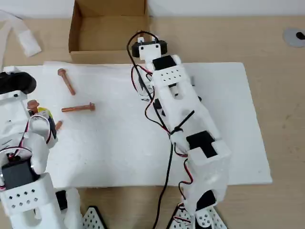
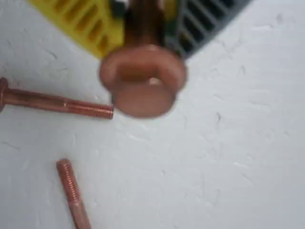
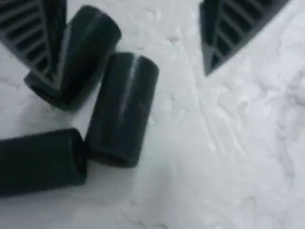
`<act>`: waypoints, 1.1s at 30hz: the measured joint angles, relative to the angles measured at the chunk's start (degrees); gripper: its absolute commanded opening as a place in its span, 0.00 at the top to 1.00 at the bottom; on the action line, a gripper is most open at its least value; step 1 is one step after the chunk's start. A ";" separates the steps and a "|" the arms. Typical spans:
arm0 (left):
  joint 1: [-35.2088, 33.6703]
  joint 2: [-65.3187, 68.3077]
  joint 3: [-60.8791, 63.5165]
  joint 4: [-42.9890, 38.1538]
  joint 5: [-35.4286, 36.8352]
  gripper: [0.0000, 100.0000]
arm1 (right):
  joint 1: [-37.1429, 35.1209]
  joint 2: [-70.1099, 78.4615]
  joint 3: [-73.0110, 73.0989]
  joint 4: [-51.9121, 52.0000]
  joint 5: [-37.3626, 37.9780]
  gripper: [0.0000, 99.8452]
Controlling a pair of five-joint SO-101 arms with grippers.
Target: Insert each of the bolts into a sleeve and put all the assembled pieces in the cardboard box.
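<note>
Left pincer point(image 2: 143, 21), ribbed yellow and grey, is clamping a flat-headed copper bolt point(image 2: 143, 81). Right pincer point(image 3: 128, 71) is gaping wide over three smooth black cylindrical sleeves point(image 3: 121, 109). Two spare bolts point(image 1: 78, 108) are lying on white foam point(image 1: 119, 143), box point(image 1: 75, 28) at twelve o'clock.

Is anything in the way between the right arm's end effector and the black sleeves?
Nothing visible is in the way. The right end effector is open right over the three black sleeves on the white mat. The sleeves lie bunched together, so a neighbour may crowd whichever one it picks.
</note>
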 measured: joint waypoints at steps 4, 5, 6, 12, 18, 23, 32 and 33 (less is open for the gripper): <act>0.00 -0.09 0.00 0.00 0.00 0.99 | 0.00 0.00 1.76 -2.20 0.00 0.77; 0.00 -0.09 0.00 0.00 0.00 0.99 | 0.00 0.00 2.20 -2.90 0.00 0.77; 0.00 -0.09 0.00 0.00 0.00 0.99 | 0.00 0.00 2.46 -3.43 0.00 0.77; 0.00 -0.09 0.00 0.00 0.00 0.99 | 0.00 1.14 2.37 -4.92 0.00 0.77; 0.00 -0.09 0.00 0.00 0.00 0.99 | 1.41 7.30 -0.97 -4.13 0.18 0.77; 0.00 -0.09 0.00 0.00 0.00 0.99 | 1.41 10.29 -5.98 0.35 0.88 0.79; 0.00 -0.09 0.00 0.00 0.00 0.99 | 2.20 12.92 -9.41 2.46 0.97 0.99; 0.00 -0.09 0.00 0.00 0.00 0.99 | 2.20 13.10 -9.41 2.46 0.97 0.99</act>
